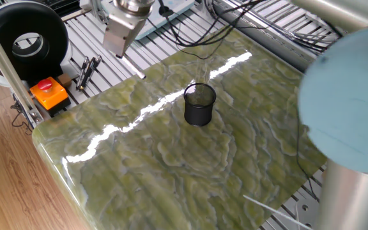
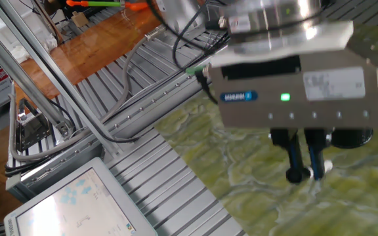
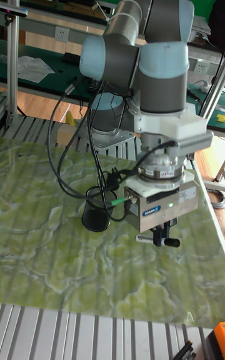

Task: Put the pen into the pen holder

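My gripper (image 1: 119, 52) hangs over the far left corner of the green marble table (image 1: 171, 166), shut on the pen (image 1: 133, 67). The pen's white barrel slants down and right from the fingers, off the tabletop. Seen close in the other fixed view, the gripper (image 2: 305, 164) pinches the pen (image 2: 324, 168), whose black end pokes out beside the fingertips. The tall fixed view has the gripper (image 3: 164, 230) with the pen's black end (image 3: 170, 242) beneath it. The pen holder (image 1: 199, 105), a black mesh cup, stands upright mid-table, to the right of the gripper; cables partly hide the pen holder (image 3: 96, 209).
An orange button box (image 1: 48, 92) and a few dark pens (image 1: 88, 69) lie on the metal slats left of the table. A black spool (image 1: 21, 37) sits at the far left. Black cables (image 1: 197, 38) trail across the table's back edge.
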Motion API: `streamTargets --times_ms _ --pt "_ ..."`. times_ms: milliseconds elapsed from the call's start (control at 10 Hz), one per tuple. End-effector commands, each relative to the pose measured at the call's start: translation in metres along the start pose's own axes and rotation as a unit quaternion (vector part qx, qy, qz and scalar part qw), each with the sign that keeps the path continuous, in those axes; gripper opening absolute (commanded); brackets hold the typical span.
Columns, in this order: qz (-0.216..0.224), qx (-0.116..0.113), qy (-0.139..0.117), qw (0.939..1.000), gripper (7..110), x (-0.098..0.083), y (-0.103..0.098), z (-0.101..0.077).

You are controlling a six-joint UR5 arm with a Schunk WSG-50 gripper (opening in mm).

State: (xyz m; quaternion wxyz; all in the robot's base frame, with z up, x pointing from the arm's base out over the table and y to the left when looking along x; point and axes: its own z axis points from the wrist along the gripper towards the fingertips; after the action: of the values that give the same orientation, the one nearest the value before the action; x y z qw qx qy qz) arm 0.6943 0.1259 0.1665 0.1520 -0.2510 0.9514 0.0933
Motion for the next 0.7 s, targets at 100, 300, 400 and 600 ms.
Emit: streamTargets --times_ms 100,300,400,600 --pt "0.026 -0.03 -0.041 0.9984 7 0.009 0.016 -0.028" --pt "0.028 -0.032 -0.038 0.9984 7 0.02 0.01 -0.03" --pt "0.027 -0.02 -0.016 0.9993 7 0.033 0.001 -0.029" --pt "0.043 -0.021 0.068 0.9965 7 0.074 0.0 -0.029"
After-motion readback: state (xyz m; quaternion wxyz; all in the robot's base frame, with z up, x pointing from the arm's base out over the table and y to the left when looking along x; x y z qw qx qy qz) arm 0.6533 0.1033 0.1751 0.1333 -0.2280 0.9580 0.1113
